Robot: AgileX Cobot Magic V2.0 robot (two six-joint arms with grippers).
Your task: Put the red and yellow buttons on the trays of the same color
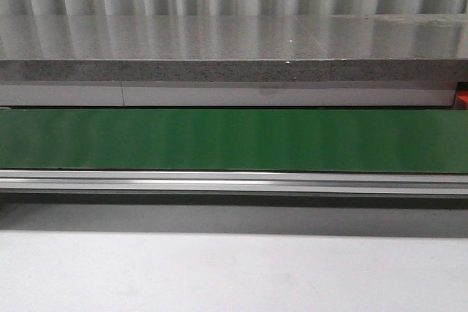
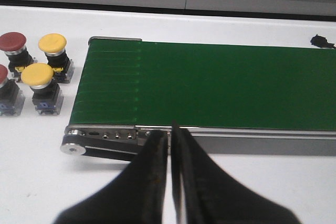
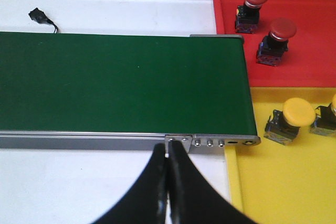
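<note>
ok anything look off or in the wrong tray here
Nothing stands out. Two red buttons stand upright in the red tray, the yellow buttons in the yellow tray. The green belt carries nothing.

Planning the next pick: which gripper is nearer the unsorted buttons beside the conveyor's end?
Left. The left gripper, shut, sits at the green conveyor belt end where the unsorted buttons wait. The right gripper, partly open, is at the opposite end, beside the red tray and yellow tray.

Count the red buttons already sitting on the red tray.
2. Both stand upright on the red tray, past the end of the green belt: one red button nearer the tray's far edge, the other red button nearer the yellow tray. More may lie out of view.
</note>
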